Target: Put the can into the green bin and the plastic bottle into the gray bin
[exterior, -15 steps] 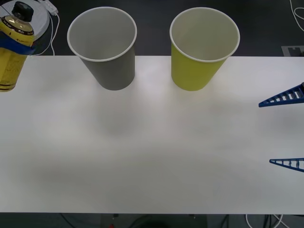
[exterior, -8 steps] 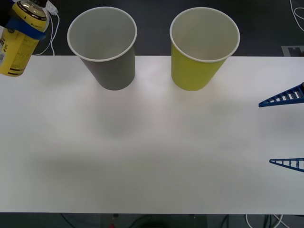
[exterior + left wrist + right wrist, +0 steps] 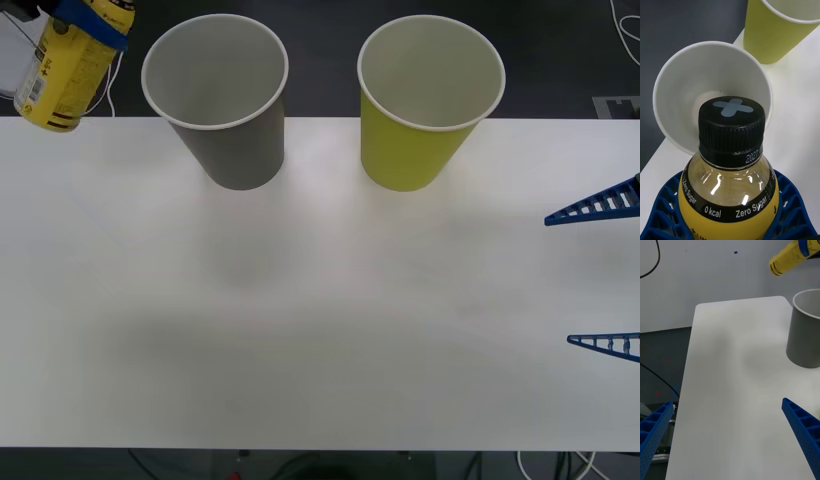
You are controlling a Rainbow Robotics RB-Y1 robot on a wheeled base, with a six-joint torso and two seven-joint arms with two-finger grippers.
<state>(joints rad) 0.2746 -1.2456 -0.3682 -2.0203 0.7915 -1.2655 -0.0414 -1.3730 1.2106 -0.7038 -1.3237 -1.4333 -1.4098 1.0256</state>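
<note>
Yellow-labelled plastic bottle (image 3: 68,65) clamped in left gripper (image 3: 92,20), tilted, upper left of frame, beside gray bin (image 3: 222,100). Green bin (image 3: 425,105) upper centre-right. Right gripper (image 3: 603,275) at right edge, jaws spread wide, holding nothing.

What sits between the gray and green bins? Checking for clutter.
Nothing: bare white table between the gray bin and green bin, front view.
</note>
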